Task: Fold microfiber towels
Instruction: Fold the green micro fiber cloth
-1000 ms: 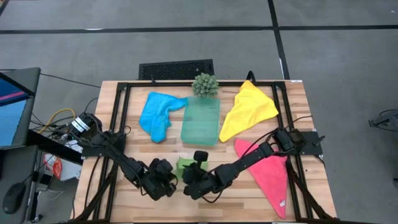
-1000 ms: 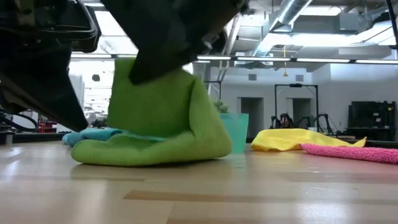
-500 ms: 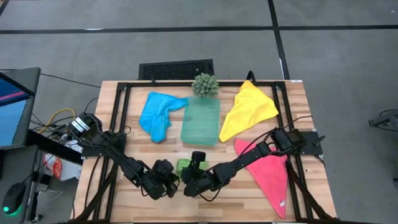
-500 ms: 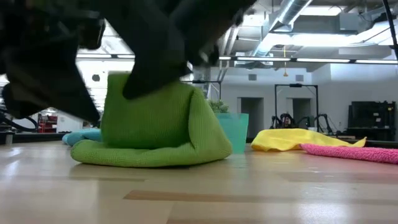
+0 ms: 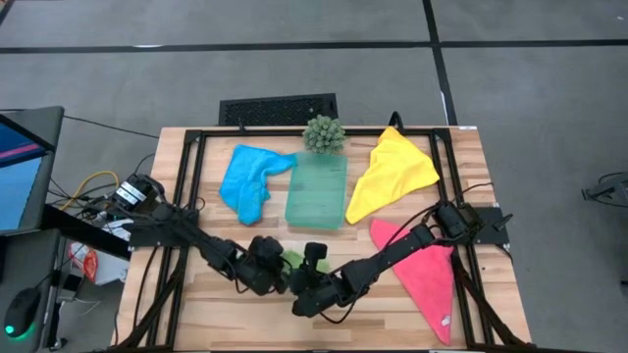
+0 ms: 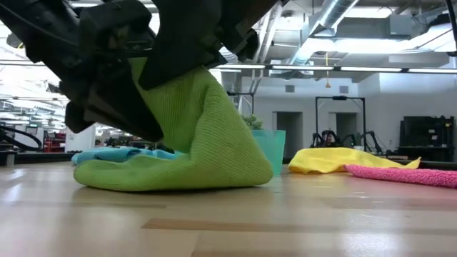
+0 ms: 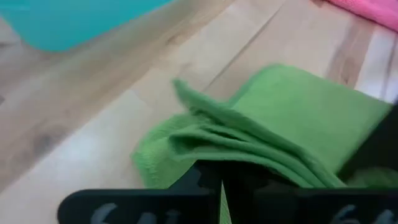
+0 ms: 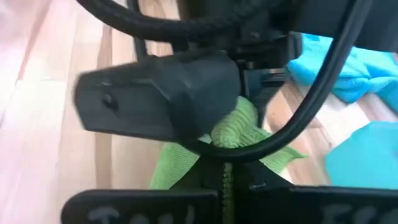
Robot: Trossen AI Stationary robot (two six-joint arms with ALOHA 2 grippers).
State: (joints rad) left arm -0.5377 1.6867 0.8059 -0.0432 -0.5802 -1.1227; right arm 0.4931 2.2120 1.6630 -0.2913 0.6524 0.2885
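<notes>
**Towels, microfiber: four on the table, one in the fold**

Towels counted: four, one of each colour.

- Lime green towel: one. It sits at the near middle of the table, between the two arms. In the low view its base lies flat on the wood while an upper part is raised into a peak, which suggests a layer being carried over the rest to make a fold.
- Blue towel: one, crumpled at the far left, untouched and apparently waiting its turn.
- Yellow towel: one, spread loosely at the far right.
- Pink towel: one, lying flat at the near right, beside the right arm.

Grippers: two, both at the green towel.

- Left gripper: fingers pressed together against the green cloth, seen in the left wrist view pushed in under its raised layers.
- Right gripper: fingers nearly together, clamped on the green cloth just beside the left one; its hold likely keeps the lifted edge straight.

Other items: one teal tray at the centre, standing between the blue and yellow towels; one small spiky plant just behind it.
</notes>
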